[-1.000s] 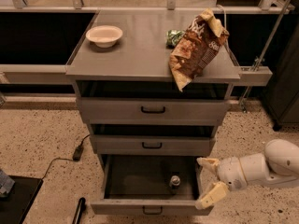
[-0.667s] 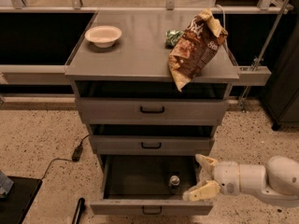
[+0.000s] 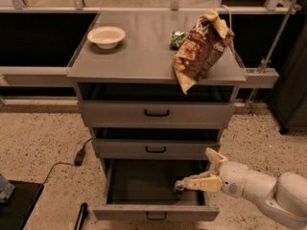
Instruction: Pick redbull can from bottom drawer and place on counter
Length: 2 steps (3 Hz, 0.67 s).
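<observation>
Cream plastic fingers (image 3: 196,182) are apart, with nothing clamped. One lies roughly level with its tip reaching left. The other points up toward the shallower grey middle drawer (image 3: 156,147).

The gripper (image 3: 196,167), on a white rounded arm coming in from the right, sits at the right side of the deep grey metal bottom drawer (image 3: 156,212), which is pulled open.

The small slim dark redbull can (image 3: 178,186) with its shiny silver top stands upright on the drawer floor, right of centre and nearer the front wall. The level fingertip is touching it or just beside it; I can't tell which. The can isn't between the fingers yet.

My read is that the step in hand is lining up the grasp.
- Straddle the can with one finger on each side before closing. A one-sided nudge will likely tip or roll it, since it is slim and light.
- Grip on the body below the rim.
- The raised finger is near the middle drawer's underside, so watch clearance there.
- Lift only enough to clear the front wall and pull out toward the front, not straight up.

Then the can goes up to the flat grey cabinet-top surface (image 3: 144,54). Its bare middle looks like the best drop spot, between the white round bowl (image 3: 106,35) on the left and the brown crinkled chip bag (image 3: 201,49) with the green wrinkled packet (image 3: 178,37) on the right. The bag overhangs the front edge, so keep the arm away from it.
</observation>
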Each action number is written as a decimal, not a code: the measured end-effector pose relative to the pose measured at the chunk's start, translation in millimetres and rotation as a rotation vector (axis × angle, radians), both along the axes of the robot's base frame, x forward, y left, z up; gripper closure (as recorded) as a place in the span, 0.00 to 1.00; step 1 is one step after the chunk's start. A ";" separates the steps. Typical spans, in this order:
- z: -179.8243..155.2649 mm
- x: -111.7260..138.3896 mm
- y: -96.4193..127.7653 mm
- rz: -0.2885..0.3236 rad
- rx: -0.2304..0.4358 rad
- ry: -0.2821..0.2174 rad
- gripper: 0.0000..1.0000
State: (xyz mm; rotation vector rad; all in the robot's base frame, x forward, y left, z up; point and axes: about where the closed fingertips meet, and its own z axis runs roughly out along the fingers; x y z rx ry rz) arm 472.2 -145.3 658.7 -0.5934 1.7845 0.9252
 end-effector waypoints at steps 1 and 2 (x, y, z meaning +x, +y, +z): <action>-13.9 -7.5 13.9 0.005 -0.032 -0.004 0.00; -49.5 -22.4 62.4 0.022 -0.032 0.013 0.00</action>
